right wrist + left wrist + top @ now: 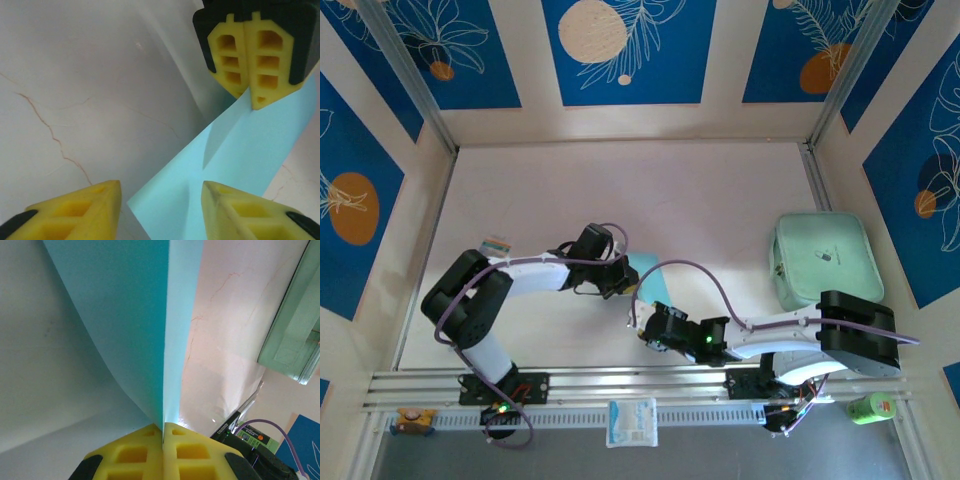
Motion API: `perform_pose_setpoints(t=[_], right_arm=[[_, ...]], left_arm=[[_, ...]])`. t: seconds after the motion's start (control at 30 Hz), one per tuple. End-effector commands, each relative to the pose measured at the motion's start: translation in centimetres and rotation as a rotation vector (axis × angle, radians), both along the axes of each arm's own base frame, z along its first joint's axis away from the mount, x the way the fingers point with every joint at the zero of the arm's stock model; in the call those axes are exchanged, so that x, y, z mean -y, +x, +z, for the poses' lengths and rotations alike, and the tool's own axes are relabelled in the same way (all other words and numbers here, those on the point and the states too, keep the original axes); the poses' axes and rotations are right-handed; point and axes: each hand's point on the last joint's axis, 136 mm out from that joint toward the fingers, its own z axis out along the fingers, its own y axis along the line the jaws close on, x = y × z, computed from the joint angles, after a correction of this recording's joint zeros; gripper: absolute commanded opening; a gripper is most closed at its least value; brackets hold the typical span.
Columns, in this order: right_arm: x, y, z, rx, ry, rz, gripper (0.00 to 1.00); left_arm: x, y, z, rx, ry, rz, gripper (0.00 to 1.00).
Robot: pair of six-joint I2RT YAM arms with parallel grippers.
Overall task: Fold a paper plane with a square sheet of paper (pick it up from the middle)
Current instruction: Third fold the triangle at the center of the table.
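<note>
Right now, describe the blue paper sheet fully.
Thin, plain light blue paper sheet, unmarked, bent along a sharp crease. The left claw is shut on it at the crease end, holding part of it off the pale table. The right claw is open, straddling its lower corner, no visible contact.

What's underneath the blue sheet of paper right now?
The pale table lies beneath the sheet of paper, whose edge the left fingers pinch. The table patch directly below it is covered.

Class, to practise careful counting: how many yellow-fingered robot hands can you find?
2. The left hand is clamped on the light blue paper mid-table; the right hand hangs open just beside it. None seems hidden.
</note>
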Motion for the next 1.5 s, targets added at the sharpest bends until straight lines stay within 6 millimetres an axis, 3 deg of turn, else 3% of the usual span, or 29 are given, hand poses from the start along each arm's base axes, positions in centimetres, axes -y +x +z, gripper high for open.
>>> perform_pose_setpoints(t=[0.0, 0.9, 0.97, 1.03, 1.1, 1.23, 1.47], right_arm=[[-0.3, 0.3, 1.1, 0.034, 0.036, -0.017, 0.4], [0.8, 0.1, 1.3, -0.061, 0.089, -0.1, 0.06], [0.8, 0.0, 1.5, -0.085, 0.107, -0.107, 0.04], [0.6, -0.2, 1.6, -0.13, 0.144, -0.114, 0.04], [0.3, -0.5, 1.8, -0.206, 0.192, -0.118, 0.04], [-0.2, -1.0, 2.3, -0.432, 0.319, -0.153, 0.03], [-0.6, 0.0, 3.1, -0.737, 0.471, -0.253, 0.03]], left_arm=[[-0.2, -0.1, 0.7, 0.004, -0.015, -0.003, 0.0], [-0.5, -0.1, 0.4, 0.002, 0.011, -0.005, 0.04], [-0.7, -0.1, 0.3, 0.002, 0.019, -0.002, 0.09], [-1.0, 0.0, 0.2, 0.004, 0.035, 0.007, 0.27], [-1.5, 0.2, 0.3, 0.019, 0.059, 0.016, 0.35], [-4.1, 0.4, 0.4, 0.059, 0.199, 0.036, 0.55], [-6.5, 0.9, 1.9, 0.129, 0.292, 0.06, 0.61]])
